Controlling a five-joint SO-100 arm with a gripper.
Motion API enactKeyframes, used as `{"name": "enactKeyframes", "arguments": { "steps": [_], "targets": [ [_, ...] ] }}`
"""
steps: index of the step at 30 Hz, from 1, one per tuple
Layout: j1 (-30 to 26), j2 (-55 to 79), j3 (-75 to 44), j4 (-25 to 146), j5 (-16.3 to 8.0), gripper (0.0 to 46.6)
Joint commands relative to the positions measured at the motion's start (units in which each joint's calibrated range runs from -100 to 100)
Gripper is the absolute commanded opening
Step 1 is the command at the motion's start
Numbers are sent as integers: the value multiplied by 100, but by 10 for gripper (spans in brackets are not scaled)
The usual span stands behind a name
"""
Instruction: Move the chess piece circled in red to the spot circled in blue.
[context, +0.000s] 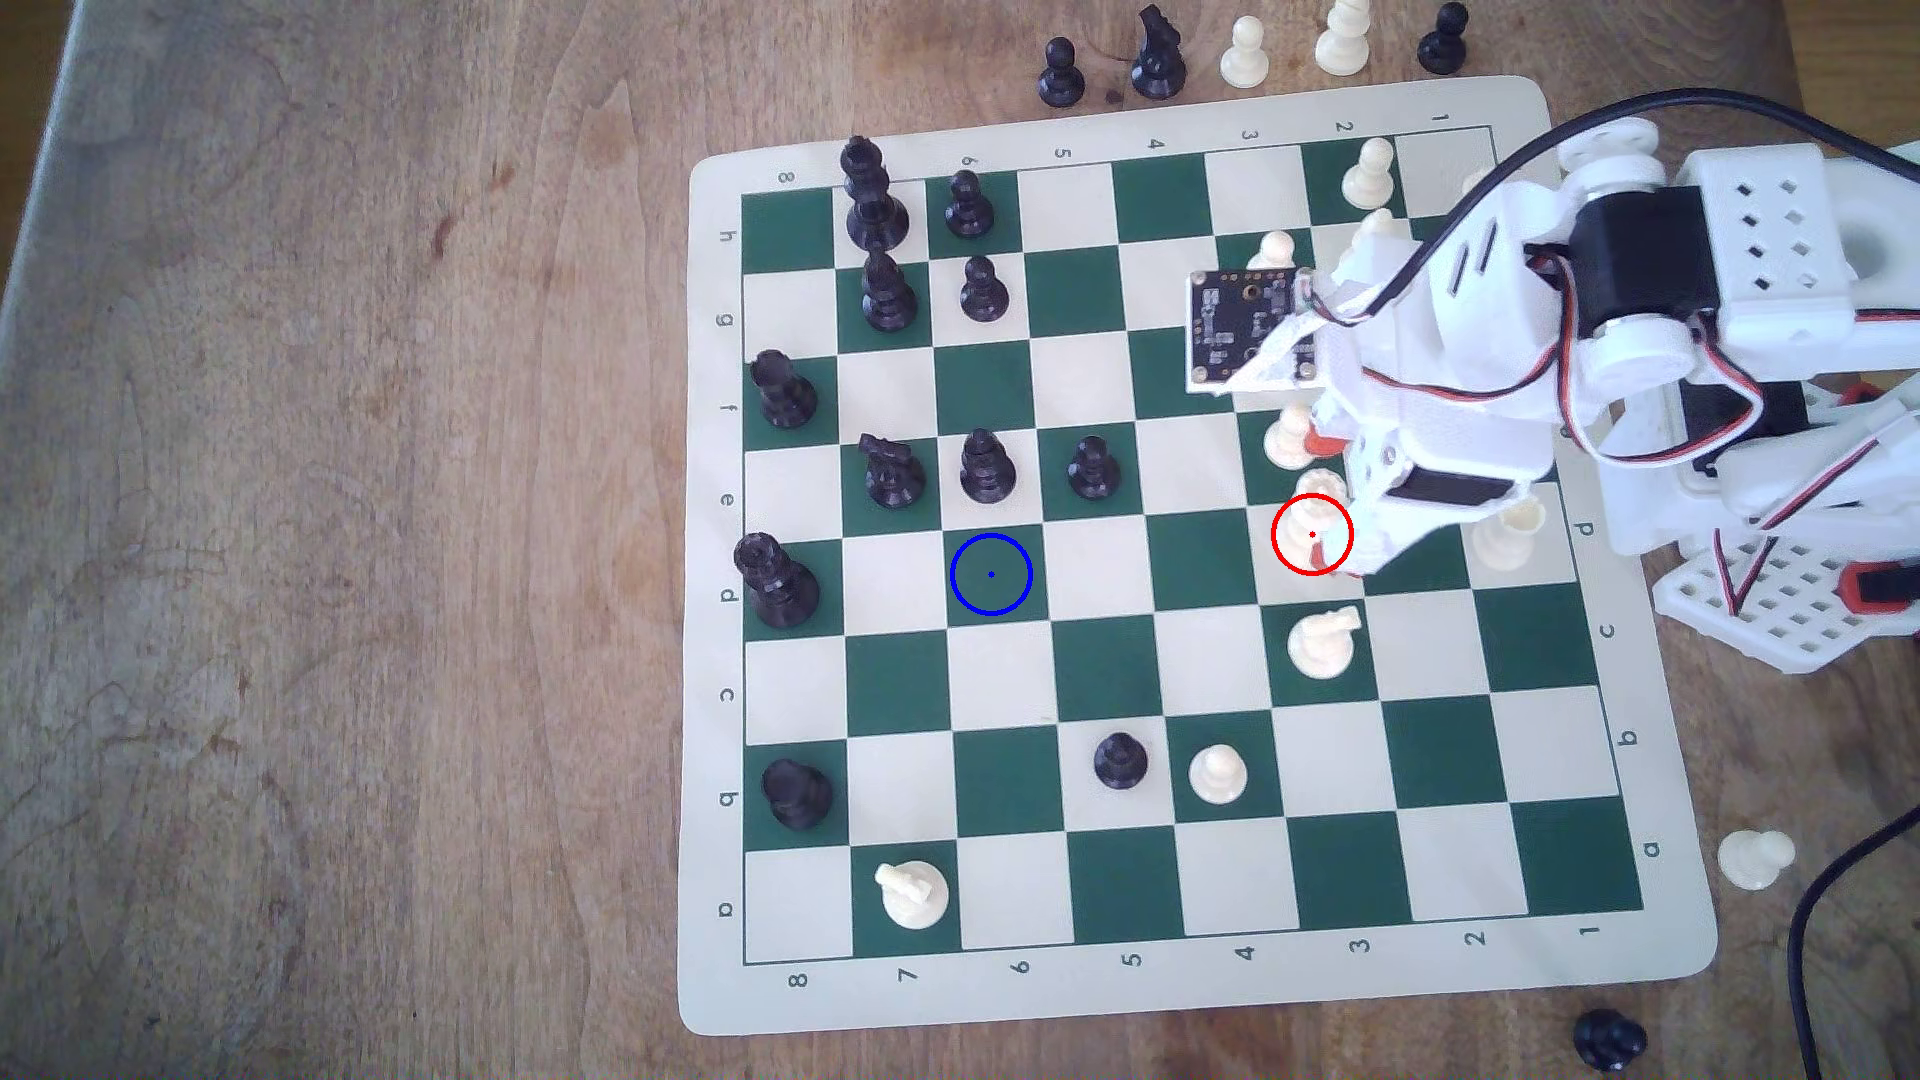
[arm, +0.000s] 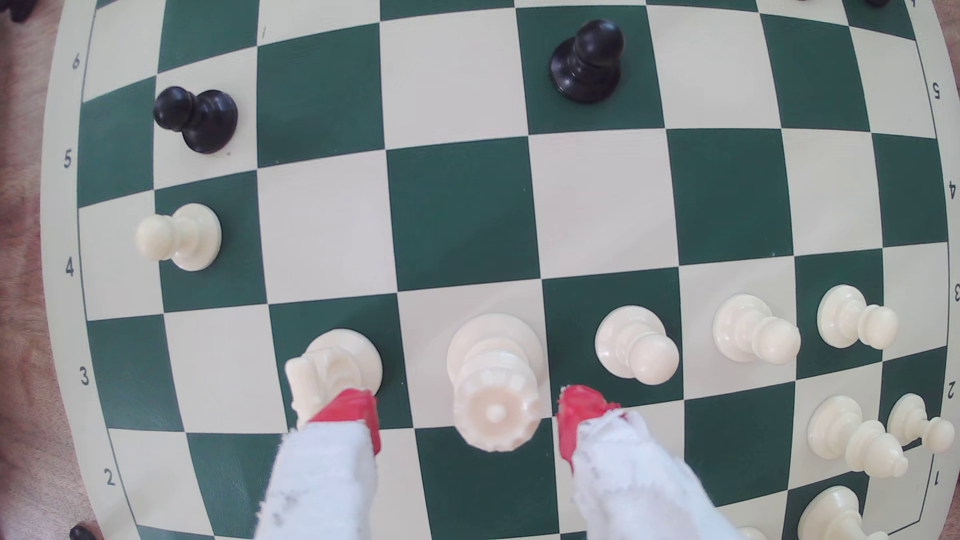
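The chess piece circled in red is a tall cream queen (context: 1304, 528) (arm: 493, 384) with a notched crown, standing upright on a cream square of the green-and-cream board (context: 1205, 654). My gripper (context: 1317, 501) (arm: 467, 420) is open and straddles the queen's crown, one red-tipped finger (arm: 350, 415) on each side. A gap shows between that finger and the crown, while the other finger sits very close to it. The spot circled in blue (context: 990, 573) is a bare dark green square, three squares from the queen toward the exterior view's left.
A cream knight (context: 1322, 642) (arm: 332, 363) and a cream pawn (context: 1288, 436) (arm: 636, 345) stand on the squares on either side of the queen, close to my fingers. Black pieces (context: 987, 467) stand in the row beside the blue spot. The squares between queen and spot are bare.
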Motion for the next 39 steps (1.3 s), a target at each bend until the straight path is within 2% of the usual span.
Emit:
{"name": "enactKeyframes", "arguments": {
  "steps": [1,3,4,9,19,26,34,39],
  "targets": [
    [3,69,-39,-120,29,180],
    [3,112,-39,-128,29,159],
    [-12,154,-39,-153,24,128],
    [-67,299,-39,-226,5,136],
    [-208,282,-39,-234,-10,108],
    [-192,341,-39,-267,20,46],
    [-122,197,-93,-71,54,25],
    [-12,-32,-528,413,63,20]
  ]
}}
